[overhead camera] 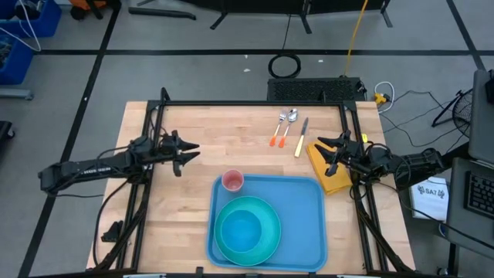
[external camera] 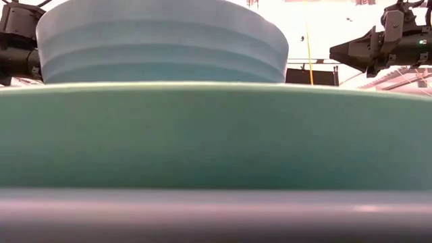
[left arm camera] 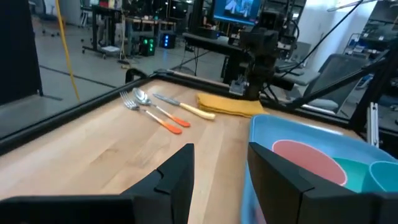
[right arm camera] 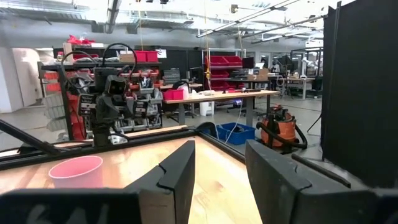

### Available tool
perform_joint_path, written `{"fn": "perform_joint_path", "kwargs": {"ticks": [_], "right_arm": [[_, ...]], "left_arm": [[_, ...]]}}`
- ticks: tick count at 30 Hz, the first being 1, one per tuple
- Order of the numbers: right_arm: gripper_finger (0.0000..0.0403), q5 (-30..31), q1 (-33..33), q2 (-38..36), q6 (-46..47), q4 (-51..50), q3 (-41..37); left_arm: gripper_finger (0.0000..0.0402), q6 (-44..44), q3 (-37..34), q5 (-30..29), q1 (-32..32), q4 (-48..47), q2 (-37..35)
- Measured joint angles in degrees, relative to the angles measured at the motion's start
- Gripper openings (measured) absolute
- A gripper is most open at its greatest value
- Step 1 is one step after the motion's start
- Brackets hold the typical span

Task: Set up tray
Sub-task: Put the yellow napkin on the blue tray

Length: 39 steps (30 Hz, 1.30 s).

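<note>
Tray (overhead camera: 309, 232), pale blue with rounded corners and a raised rim, lies flat on the near middle of the wooden table (overhead camera: 185, 224), slightly right of centre; its long axis runs left to right, though it is not far from square, and its sides sit square to the table's edges. That table is a light butcher-block top inside a black frame (overhead camera: 255, 103), standing on a grey floor crossed by dark lines, with cables beyond the far edge; the wrist views look out on a workshop of benches, red bins and screens. A round teal plate (overhead camera: 266, 212) fills the tray's left half, with a blue bowl (overhead camera: 241, 230) on it, and a pink cup (overhead camera: 233, 181) stands in the tray's far-left corner. A yellow cloth (overhead camera: 324, 171) lies just right of the tray, under the right gripper (overhead camera: 325, 153), whose claw stands open and empty. The left gripper (overhead camera: 185, 157) hovers over bare wood left of the tray, claw likewise parted and holding nothing. Near the far edge lie a knife (overhead camera: 301, 138), spoon (overhead camera: 285, 129) and fork (overhead camera: 276, 130).
</note>
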Motion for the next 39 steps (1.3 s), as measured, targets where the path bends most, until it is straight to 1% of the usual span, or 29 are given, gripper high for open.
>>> {"fn": "perform_joint_path", "kwargs": {"ticks": [5,7,9,11,13,16,17,18,19,22,24,26,28,30,32,34,37,39], "right_arm": [[0.0130,0.0,0.0,0.0,1.8,-1.4,0.0],[0.0130,0.1,0.0,0.0,3.3,-2.2,0.0],[0.0130,2.0,0.0,0.0,5.4,-3.7,0.4],[0.0130,4.5,0.0,0.0,8.7,-10.3,2.0],[0.0130,5.3,0.1,0.4,13.3,-21.0,5.4],[0.0130,5.6,0.0,2.3,22.8,-36.6,11.0],[0.0130,6.0,0.0,3.1,26.8,-39.0,12.2],[0.0130,7.0,0.0,3.8,29.5,-39.5,12.8],[0.0130,8.7,0.0,4.6,30.2,-39.4,12.9],[0.0129,16.4,-0.2,7.2,33.5,-39.7,12.9],[0.0126,18.9,-1.2,8.8,36.5,-40.5,12.9],[0.0121,17.6,-3.4,10.8,40.0,-42.9,13.0],[0.0116,12.9,-6.7,12.9,45.2,-46.1,13.6],[0.0110,6.8,-10.3,15.7,49.2,-47.8,14.5],[0.0105,1.4,-13.7,18.6,49.9,-48.2,15.0],[0.0101,-0.4,-17.2,21.6,49.7,-48.1,15.8],[0.0095,-0.5,-23.4,26.2,48.0,-48.0,16.7],[0.0093,-2.2,-28.1,29.3,47.2,-48.1,17.1]], "left_arm": [[0.0152,-2.3,0.0,-0.6,0.0,-11.7,-8.8],[0.0152,-2.9,0.0,-1.9,0.0,-14.3,-11.6],[0.0152,-3.0,0.0,-3.6,0.0,-15.2,-13.8],[0.0152,-2.6,0.0,-4.4,0.0,-15.6,-15.1],[0.0152,-1.5,0.0,-4.3,0.0,-15.9,-15.7],[0.0152,-0.3,0.0,-3.7,0.0,-15.9,-15.4],[0.0152,-0.2,0.0,-3.6,0.0,-15.9,-15.1],[0.0152,-0.2,0.0,-3.7,0.0,-15.9,-15.0],[0.0152,-0.7,0.0,-4.0,0.0,-16.0,-14.9],[0.0152,-2.5,0.0,-4.8,0.0,-16.2,-14.6],[0.0152,-3.3,0.0,-4.8,0.0,-16.1,-14.6],[0.0152,-3.7,0.0,-4.8,0.0,-16.2,-14.3],[0.0152,-3.7,0.0,-4.7,0.0,-16.0,-14.4],[0.0152,-3.7,0.0,-4.7,0.0,-16.0,-14.3],[0.0152,-3.7,0.0,-4.7,0.0,-15.9,-14.4],[0.0152,-3.7,0.0,-4.6,0.0,-15.9,-14.4],[0.0152,-3.7,0.0,-4.6,0.0,-15.8,-14.4],[0.0152,-3.7,0.0,-4.6,0.0,-15.8,-14.4]]}}
